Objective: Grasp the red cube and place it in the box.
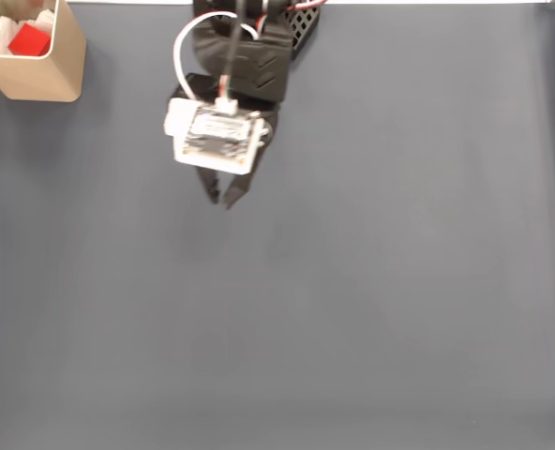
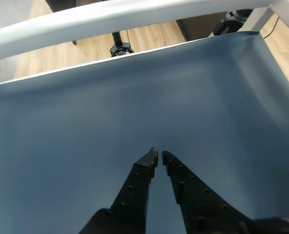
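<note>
A: What was on the left in the fixed view?

B: The box (image 1: 36,70) sat in the top left corner of the gray surface (image 1: 371,309). The red cube (image 1: 29,40) lay inside it, next to some white stuff.

A: Was anything touching the cube?

B: No. The arm (image 1: 245,56) was to the right of the box, well apart from it, near the top edge.

A: And the fingers?

B: The fingers (image 1: 223,195) pointed down toward the bare gray surface. They were clenched almost tight and held nothing. In the wrist view the two black tips (image 2: 158,158) nearly met, with just a thin gap between them.

A: What else did the wrist view show?

B: A white bar (image 2: 134,14) ran across the top. Behind it was a wood floor (image 2: 149,36).
</note>
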`<state>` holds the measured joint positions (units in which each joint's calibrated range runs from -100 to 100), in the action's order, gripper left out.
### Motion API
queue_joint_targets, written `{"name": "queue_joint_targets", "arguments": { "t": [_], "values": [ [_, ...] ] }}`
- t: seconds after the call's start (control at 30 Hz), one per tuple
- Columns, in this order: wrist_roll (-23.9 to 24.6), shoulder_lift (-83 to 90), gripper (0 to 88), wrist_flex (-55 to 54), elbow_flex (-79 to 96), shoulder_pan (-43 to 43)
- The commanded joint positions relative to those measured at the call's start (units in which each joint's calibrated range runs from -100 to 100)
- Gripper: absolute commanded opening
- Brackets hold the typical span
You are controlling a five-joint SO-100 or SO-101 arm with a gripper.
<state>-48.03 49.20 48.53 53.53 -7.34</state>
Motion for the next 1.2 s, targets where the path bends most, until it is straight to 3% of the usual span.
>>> {"name": "queue_joint_targets", "arguments": {
  "t": [0.0, 0.77, 1.17],
  "values": [
    [0.0, 4.96, 0.0, -1.4, 2.86, 2.94],
    [0.0, 39.88, 0.0, -3.36, 44.56, 8.48],
    [3.32, 47.08, 0.0, 9.09, 46.29, 11.53]
  ]
}}
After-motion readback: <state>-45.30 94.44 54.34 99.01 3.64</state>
